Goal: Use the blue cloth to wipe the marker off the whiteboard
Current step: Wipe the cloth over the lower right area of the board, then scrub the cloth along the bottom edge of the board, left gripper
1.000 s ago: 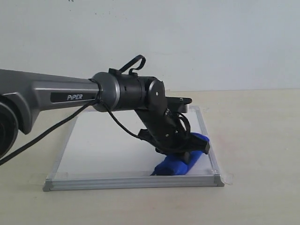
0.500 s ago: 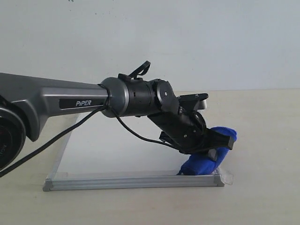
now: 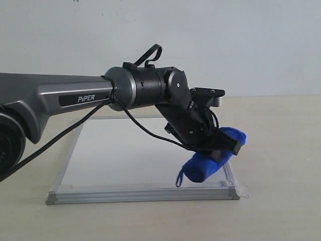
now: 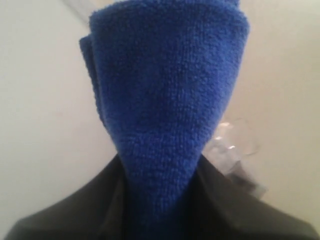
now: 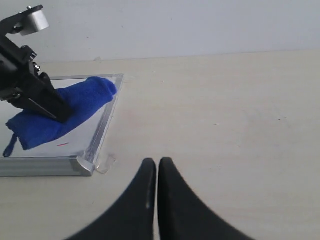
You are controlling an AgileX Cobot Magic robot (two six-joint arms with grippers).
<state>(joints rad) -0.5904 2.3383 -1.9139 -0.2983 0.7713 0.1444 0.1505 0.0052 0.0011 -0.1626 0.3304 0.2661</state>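
The whiteboard (image 3: 140, 195) lies flat on the table, its silvery frame toward me. My left gripper (image 3: 220, 148) reaches across to the board's near right part and is shut on the blue cloth (image 3: 208, 163), a rolled cylinder that slants in the air above the board by the right frame, its small loop hanging at the low end. The left wrist view is filled by the blue cloth (image 4: 165, 100), pinched between the dark jaws. In the right wrist view the blue cloth (image 5: 75, 107) is held over the board's corner, and a short red trace of marker (image 5: 62, 144) shows beside it. My right gripper (image 5: 157, 162) is shut and holds nothing.
A clear tape tab (image 3: 243, 191) sticks out from the board's near right corner onto the beige table (image 3: 281, 150). A pale wall stands behind. The right gripper hovers over the table to the right of the whiteboard (image 5: 97, 137).
The left gripper swept the cloth rightward to the board's near right corner, then lifted it a little off the board. The cloth's loop now hangs free.
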